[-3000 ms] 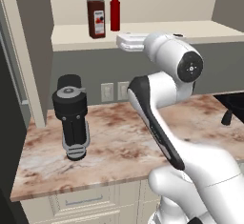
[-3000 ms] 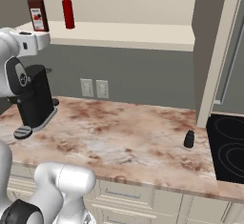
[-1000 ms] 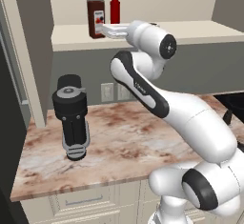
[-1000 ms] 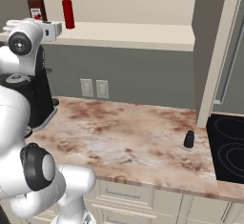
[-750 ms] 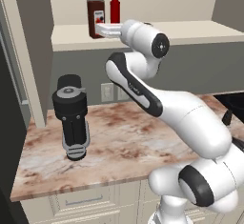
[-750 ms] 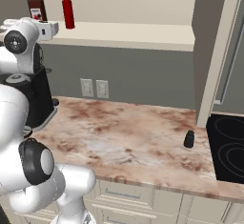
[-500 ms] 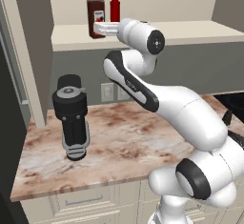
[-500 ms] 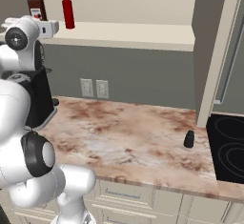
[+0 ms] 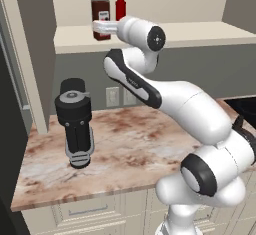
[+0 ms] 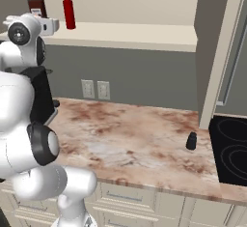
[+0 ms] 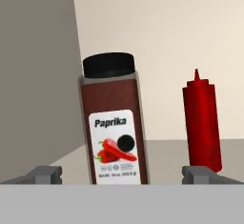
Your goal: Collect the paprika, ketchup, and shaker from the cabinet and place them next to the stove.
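The paprika (image 11: 114, 127), a dark red-brown jar with a black cap, stands at the left end of the cabinet shelf (image 9: 175, 31), with the red ketchup (image 11: 202, 123) bottle to its right. My gripper (image 11: 121, 175) is open at shelf height just in front of the paprika (image 9: 101, 9), its fingertips (image 11: 45, 174) spread wider than the jar and holding nothing. The ketchup (image 9: 120, 8) stands just behind and right of the hand. The small black shaker (image 10: 192, 141) sits on the counter beside the black stove (image 10: 231, 148). From the right base view, the gripper (image 10: 50, 25) hovers in front of the paprika's lower half and left of the ketchup (image 10: 69, 12).
A tall black-and-silver appliance (image 9: 75, 124) stands on the marble counter (image 9: 130, 149) under the shelf's left end. A grey side wall (image 11: 33, 75) closes the shelf just left of the paprika. Wall outlets (image 10: 95, 89) sit below the shelf.
The hand has slid left along the shelf front and now sits in front of the paprika. The jaws stayed open and the bottles have not moved.
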